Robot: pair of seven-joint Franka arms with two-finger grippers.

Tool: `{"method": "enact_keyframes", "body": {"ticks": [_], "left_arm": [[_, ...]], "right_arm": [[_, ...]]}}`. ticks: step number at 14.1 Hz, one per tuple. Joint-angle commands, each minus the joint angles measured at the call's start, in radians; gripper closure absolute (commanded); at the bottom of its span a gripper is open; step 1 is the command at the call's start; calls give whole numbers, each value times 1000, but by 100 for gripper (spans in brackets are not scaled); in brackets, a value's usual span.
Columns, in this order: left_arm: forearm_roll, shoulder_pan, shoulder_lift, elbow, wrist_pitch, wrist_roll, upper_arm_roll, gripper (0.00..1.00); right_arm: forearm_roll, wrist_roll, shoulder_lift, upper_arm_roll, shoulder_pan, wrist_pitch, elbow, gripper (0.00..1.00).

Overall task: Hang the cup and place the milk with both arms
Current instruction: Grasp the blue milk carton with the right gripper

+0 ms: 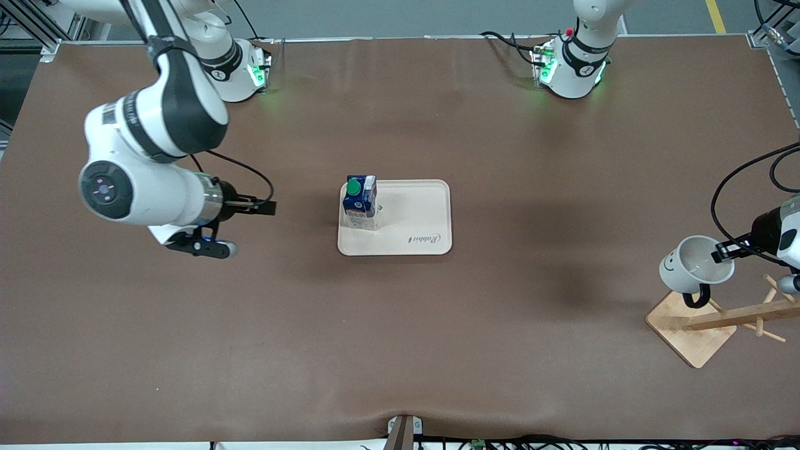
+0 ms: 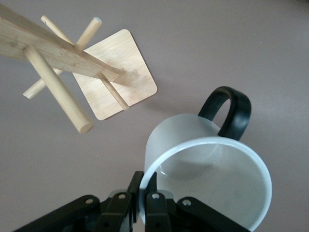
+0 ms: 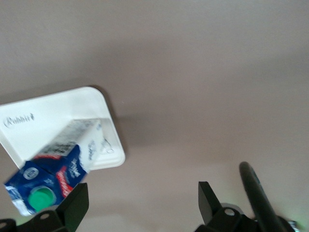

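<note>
Left wrist view: left gripper (image 2: pixel 143 193) clamps the cup (image 2: pixel 207 179) rim beside rack (image 2: pixel 63 53).

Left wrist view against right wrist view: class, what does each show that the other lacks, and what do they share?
Only the left wrist view shows the cup, rim pinched by the left pincer, and the wooden rack on its square base. Only the right wrist view shows the milk upright on the white tray, with the right pincer open. Both show the brown table.

Brown table (image 1: pixel 400 350) under even light, grey floor (image 1: pixel 406 17) above.
</note>
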State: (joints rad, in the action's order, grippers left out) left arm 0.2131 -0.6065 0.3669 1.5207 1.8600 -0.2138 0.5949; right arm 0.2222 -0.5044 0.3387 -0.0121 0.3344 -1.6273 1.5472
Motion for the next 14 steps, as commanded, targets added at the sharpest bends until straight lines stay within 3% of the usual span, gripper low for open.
{"method": "enact_keyframes", "body": {"ticks": [1,4,7,12,14], "left_arm": [[-21,-50,-23,0,5,115,11,100],[-102,-78,-23,-33,2,252,8,100],[-106,-100,-23,-33,-7,278,5,100],[-107,-139,-26,-36,-10,310,8,100],[-106,-159,-29,-34,-10,355,3,100]], "right_arm": [[14,-237,-7,-6,125,-54,28,0],[13,-342,-7,-6,213,-176,105,0],[0,-407,-3,-6,299,-229,116,0],[-3,-405,-1,-8,405,-482,243,0],[-85,-404,-3,-8,417,-497,272,0]]}}
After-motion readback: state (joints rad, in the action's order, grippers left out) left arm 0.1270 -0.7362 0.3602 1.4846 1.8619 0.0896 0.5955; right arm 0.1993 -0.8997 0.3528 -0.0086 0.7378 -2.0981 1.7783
